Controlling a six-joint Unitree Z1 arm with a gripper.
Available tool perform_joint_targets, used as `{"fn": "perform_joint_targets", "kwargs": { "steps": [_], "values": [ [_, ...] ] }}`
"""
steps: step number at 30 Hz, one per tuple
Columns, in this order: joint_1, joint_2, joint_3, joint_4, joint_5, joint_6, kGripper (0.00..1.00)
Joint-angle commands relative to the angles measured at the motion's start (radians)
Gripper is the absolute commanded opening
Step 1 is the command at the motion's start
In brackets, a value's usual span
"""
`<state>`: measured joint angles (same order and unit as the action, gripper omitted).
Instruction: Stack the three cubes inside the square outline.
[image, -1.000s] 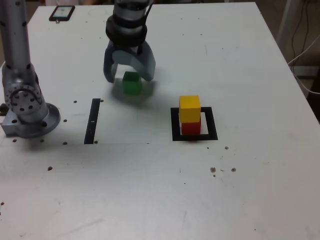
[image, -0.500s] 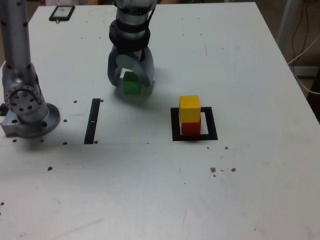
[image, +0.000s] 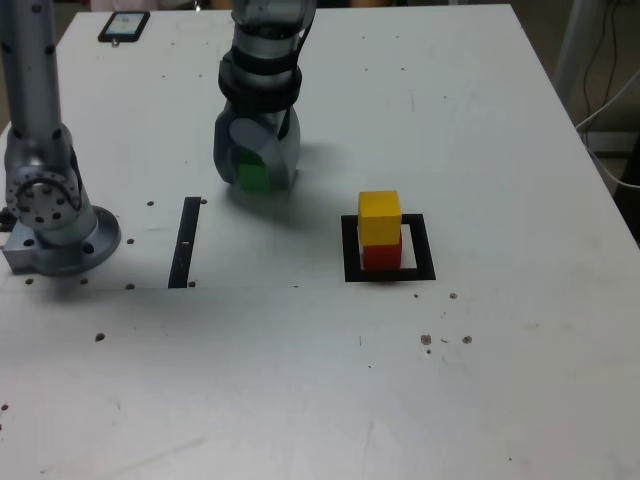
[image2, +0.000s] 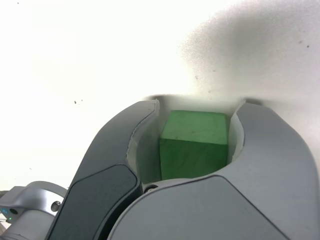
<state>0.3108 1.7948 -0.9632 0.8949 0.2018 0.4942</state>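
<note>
Claw (image: 256, 188) sides have closed in, and the green block (image2: 194, 145) has slid a bit to the exterior view's left. It has flat sides. It sits between the narrow claw's sides; whether they grip it, I cannot tell.

Green cube (image: 254, 178); yellow cube (image: 379, 218); red cube (image: 381, 254); black outline (image: 425, 248).

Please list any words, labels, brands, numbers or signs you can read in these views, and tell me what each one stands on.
No text can be read in either view.
Green solid-colour cube: no lettering on the faces that show.
Dark-framed flat rectangular object at the table's far edge: too small and blurred to tell whether its pale face bears any writing.
</note>
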Motion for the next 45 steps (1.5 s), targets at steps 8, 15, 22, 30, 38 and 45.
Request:
{"fn": "perform_joint_targets", "kwargs": {
  "steps": [8,15,22,30,38,45],
  "values": [
    [-0.006,0.005,-0.070,0.076,-0.037,0.004,0.26],
    [-0.101,-0.024,-0.283,0.319,-0.071,-0.057,0.26],
    [-0.238,-0.037,-0.513,0.476,-0.099,-0.193,0.26],
    [-0.380,0.009,-0.698,0.579,-0.108,-0.358,0.26],
    [-0.428,0.106,-0.759,0.599,-0.112,-0.465,0.26],
    [-0.455,0.154,-0.794,0.619,-0.108,-0.485,0.26]
  ]
}}
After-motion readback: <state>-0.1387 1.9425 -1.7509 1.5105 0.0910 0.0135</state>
